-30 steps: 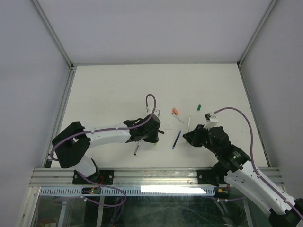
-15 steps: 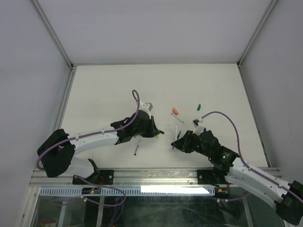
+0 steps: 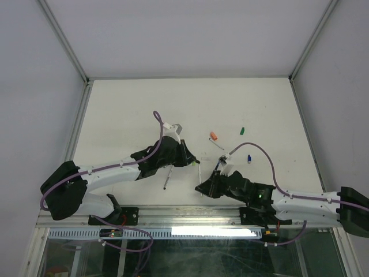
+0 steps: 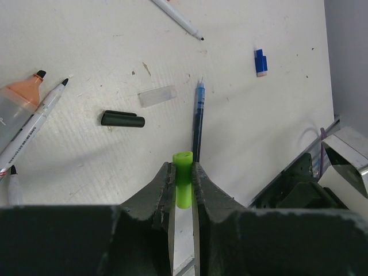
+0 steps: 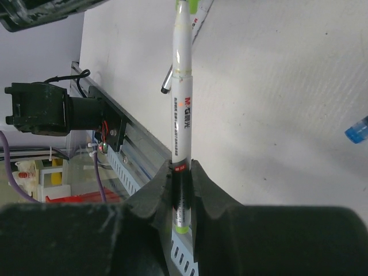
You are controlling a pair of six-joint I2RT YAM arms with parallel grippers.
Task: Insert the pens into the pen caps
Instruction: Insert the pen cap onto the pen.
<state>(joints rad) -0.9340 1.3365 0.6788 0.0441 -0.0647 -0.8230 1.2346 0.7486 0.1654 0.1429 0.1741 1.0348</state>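
While left hand (image 4: 182, 170) pinches green cap (image 4: 183, 158), right hand (image 5: 182, 168) grips pen (image 5: 180, 86).

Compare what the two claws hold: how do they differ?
The green cap in the left gripper is short, stubby; the white pen in the right gripper is long, slim. The cap is plain green; the pen bears print. Both are pinched tight.

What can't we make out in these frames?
- Right wrist: tip of the white pen, cut off by the top edge; part of its barrel hidden in the right gripper.
- Left wrist: orange highlighter, cut by the left edge.
- Top external: the held cap's shape, too small and partly covered by the gripper.
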